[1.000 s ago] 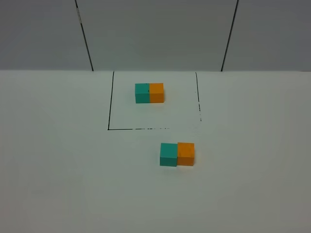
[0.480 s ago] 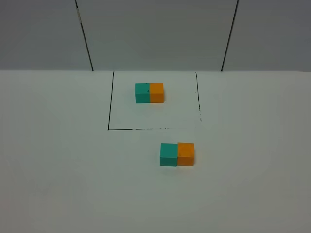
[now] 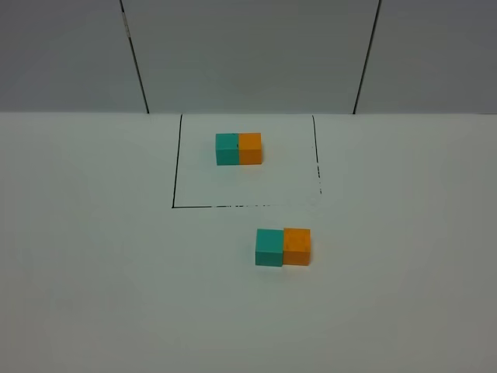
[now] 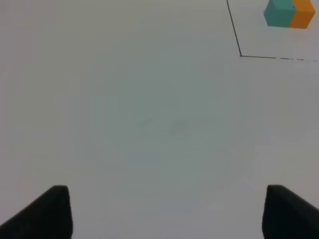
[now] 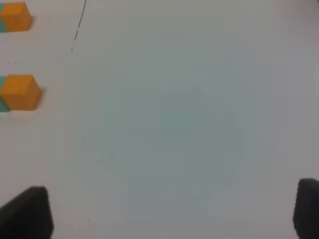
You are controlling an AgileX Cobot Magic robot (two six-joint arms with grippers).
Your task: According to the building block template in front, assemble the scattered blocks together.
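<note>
Two scattered blocks touching; left wrist shows only template.

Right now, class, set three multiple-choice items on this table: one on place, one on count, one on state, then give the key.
1. Where is the building block template?
A. inside the black outline
B. outside it
C. on the line

2. How many orange cubes show in the high view?
A. one
B. two
C. four

3. How do the loose teal cube and orange cube lie?
A. stacked
B. far apart
C. side by side, touching

Key: A, the outline surrounds it; B, one per pair; C, no gap shows.
</note>
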